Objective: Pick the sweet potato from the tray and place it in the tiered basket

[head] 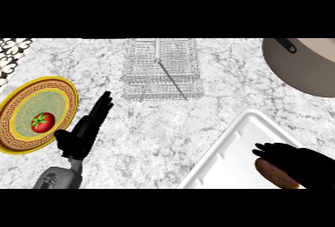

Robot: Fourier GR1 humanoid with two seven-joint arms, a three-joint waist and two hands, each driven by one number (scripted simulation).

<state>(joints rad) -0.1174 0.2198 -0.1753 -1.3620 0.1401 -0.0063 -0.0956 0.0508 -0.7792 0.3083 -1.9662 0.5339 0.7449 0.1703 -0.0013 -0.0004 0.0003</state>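
The brown, oblong sweet potato [276, 174] lay in the white rectangular plastic tray [226, 155], toward the tray's near right part, at the counter's near right corner. The black right hand [291, 158] was at its far side; whether the thumb had closed underneath could not be told, since the hand hid much of the vegetable. The wire tiered basket [159, 71], pale and see-through, stood at the counter's far edge near its middle, well apart from the tray. Judged from this, the chief risk lay in the lift: a rounded, tapering tuber gripped only from above could roll out against the tray's smooth floor, or the light tray could be dragged along with it. The carry would then cross open grey marbled counter [170, 128], and the basket's upright central rod and narrow tiers could catch a tuber brought in crosswise. The black left hand [86, 128], fingers straight and pressed together, rested near the counter's left side, just beside the gold-rimmed patterned plate [20, 106] bearing a red tomato [42, 122]. A brown round pot [307, 62] occupied the far right corner.
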